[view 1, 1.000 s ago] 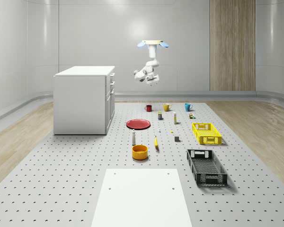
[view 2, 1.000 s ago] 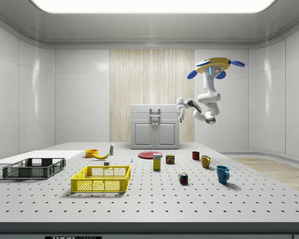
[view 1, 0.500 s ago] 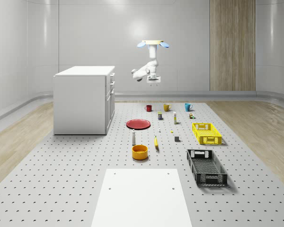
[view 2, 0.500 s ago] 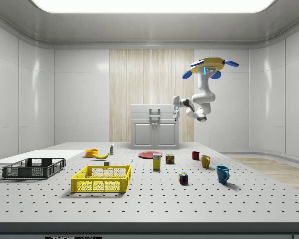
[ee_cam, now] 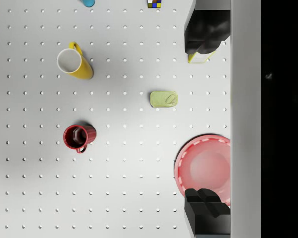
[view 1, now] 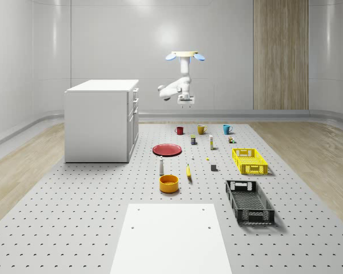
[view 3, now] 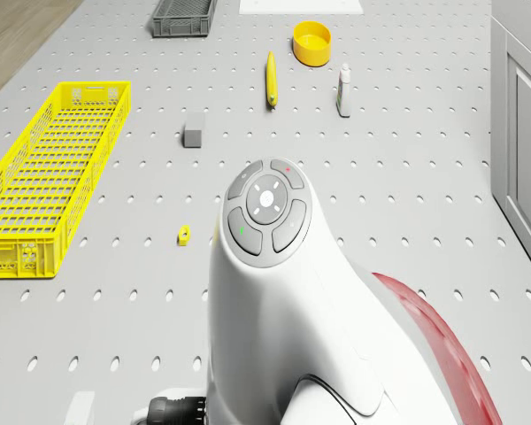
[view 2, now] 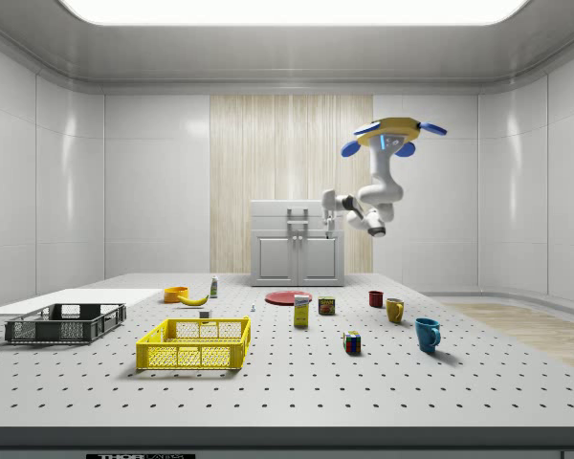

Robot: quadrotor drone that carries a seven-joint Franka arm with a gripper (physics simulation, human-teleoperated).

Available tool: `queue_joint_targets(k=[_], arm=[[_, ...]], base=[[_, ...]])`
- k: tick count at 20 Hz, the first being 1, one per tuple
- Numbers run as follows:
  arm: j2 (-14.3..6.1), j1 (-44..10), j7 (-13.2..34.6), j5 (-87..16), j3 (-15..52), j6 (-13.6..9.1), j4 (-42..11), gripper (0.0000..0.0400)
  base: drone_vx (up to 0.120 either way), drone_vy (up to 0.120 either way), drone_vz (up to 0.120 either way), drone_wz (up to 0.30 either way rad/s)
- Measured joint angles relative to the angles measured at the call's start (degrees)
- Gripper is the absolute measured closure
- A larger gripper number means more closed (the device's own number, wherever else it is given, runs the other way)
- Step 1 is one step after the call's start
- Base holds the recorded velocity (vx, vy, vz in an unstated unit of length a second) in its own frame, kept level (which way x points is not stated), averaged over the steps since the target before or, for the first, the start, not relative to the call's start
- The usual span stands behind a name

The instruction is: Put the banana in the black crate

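Note:
The yellow banana lies on the perforated table between an orange bowl and a small grey block; it also shows in the side view and the drone view. The black crate stands empty near the table's front right, at the side view's left. The drone hovers high over the table's far part, above the red plate and mugs. Its gripper hangs well above the table, far from the banana. In the wrist view the gripper is open with nothing held, its dark fingers spread wide.
A white cabinet stands at the whole-scene view's left. A red plate, orange bowl, small bottle and yellow crate sit around the banana. Three mugs line the far edge. A white panel lies in front.
The drone has drifted toward the side view's left and dipped slightly. The gripper still points down at the table.

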Motion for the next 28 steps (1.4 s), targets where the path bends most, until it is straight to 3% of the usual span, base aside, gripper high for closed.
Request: queue_joint_targets(k=[7, 19, 28], arm=[[-2.1, -1.0, 0.9, 1.1, 0.8, 1.8, 0.1, 0.0000], [-5.5, -2.1, 2.0, 2.8, 1.9, 4.8, 0.4, 0.0000], [-7.8, -2.9, 2.6, 4.0, 2.5, 6.9, 0.5, 0.0000]], base=[[0.120, 0.000, -0.029, 0.000], [0.120, 0.000, -0.120, 0.000], [0.120, -0.053, 0.000, 0.000]])
